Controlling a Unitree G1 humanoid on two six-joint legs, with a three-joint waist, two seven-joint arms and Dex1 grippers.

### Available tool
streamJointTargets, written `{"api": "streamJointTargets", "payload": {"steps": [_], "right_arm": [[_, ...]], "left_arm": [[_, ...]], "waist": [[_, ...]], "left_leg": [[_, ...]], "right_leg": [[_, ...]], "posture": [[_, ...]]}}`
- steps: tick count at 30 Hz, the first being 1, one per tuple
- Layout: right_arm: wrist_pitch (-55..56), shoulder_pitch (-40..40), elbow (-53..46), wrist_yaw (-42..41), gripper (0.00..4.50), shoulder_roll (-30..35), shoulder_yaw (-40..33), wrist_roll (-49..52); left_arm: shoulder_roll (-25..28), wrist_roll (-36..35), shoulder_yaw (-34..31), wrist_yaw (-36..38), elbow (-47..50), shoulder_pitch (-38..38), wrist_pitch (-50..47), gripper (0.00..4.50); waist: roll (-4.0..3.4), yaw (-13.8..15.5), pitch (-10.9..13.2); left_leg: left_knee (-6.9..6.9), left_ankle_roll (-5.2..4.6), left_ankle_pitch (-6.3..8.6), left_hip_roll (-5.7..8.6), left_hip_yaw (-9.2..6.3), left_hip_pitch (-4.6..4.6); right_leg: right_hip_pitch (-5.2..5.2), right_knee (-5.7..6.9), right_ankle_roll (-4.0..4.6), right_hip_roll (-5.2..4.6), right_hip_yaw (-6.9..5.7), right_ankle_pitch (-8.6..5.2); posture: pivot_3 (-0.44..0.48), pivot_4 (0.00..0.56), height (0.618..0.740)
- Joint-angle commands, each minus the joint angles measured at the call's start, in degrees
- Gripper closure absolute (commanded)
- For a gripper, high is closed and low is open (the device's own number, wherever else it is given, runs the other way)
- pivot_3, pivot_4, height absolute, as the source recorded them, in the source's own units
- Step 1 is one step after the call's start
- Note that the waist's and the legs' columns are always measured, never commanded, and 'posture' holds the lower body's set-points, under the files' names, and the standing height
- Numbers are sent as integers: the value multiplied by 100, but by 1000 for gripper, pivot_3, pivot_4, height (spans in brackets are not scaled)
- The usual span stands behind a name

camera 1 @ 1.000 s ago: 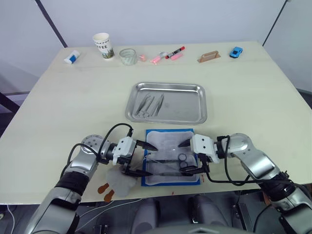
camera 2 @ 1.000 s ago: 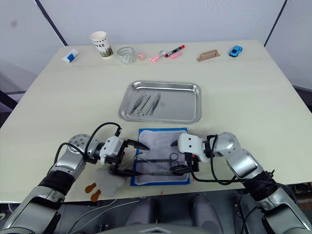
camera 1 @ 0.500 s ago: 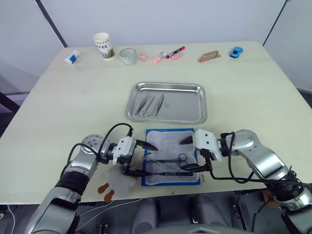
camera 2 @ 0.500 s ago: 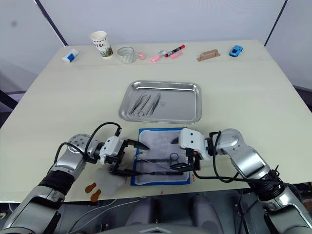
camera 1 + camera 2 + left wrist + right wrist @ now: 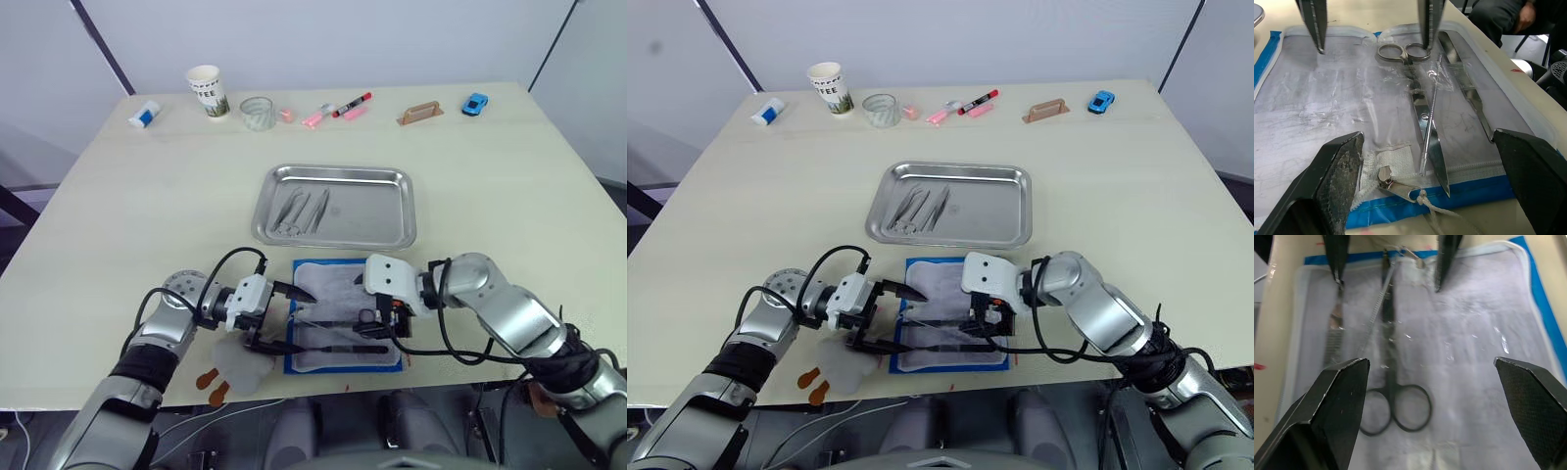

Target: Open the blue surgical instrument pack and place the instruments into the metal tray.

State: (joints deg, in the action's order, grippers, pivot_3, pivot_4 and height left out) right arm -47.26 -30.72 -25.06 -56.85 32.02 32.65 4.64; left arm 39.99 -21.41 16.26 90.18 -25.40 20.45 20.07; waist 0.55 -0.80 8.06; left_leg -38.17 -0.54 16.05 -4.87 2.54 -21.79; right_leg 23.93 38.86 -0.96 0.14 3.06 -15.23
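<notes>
Blue surgical instrument pack (image 5: pixel 343 318) is lying opened flat near the front edge of the bench (image 5: pixel 147 196), its pale lining facing up, just in front of the metal tray (image 5: pixel 338 206). Ring-handled scissors (image 5: pixel 1418 98), a thin probe (image 5: pixel 1431 112) and a flat straight handle (image 5: pixel 1464 83) are resting side by side on the lining, partly under a clear film. A few more instruments (image 5: pixel 302 211) are already lying in the left part of the tray.

The left gripper (image 5: pixel 289 318) is hovering at the pack's left edge with its fingers spread wide and holding nothing. The right gripper (image 5: pixel 377 308) is reaching over the pack's right half, above the scissors' rings, its fingers (image 5: pixel 1337 406) also spread wide and empty.

Along the far edge of the bench, a paper cup (image 5: pixel 208 91), a glass jar (image 5: pixel 257 113), pink and red markers (image 5: pixel 338 110) and a small blue toy car (image 5: pixel 475 103) are standing well apart from the pack.
</notes>
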Motion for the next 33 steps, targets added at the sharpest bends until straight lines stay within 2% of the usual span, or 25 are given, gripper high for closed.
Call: {"api": "streamJointTargets", "payload": {"steps": [1,33], "right_arm": [[-17,-94,-183,122,0,76,139,-140],[170,-35,317,172,0,12,399,-218]], "left_arm": [[113,301,166,232,-183,-227,-136,39],[112,334,97,231,-197,-256,-149,39]], "waist": [[0,-2,0],[0,-25,-2]], "left_leg": [[0,0,0,0,0,0],[4,-1,0,0,0,3]], "right_leg": [[0,0,0,0,0,0],[0,1,1,1,0,-1]], "posture": [[0,150,737],[0,150,737]]}}
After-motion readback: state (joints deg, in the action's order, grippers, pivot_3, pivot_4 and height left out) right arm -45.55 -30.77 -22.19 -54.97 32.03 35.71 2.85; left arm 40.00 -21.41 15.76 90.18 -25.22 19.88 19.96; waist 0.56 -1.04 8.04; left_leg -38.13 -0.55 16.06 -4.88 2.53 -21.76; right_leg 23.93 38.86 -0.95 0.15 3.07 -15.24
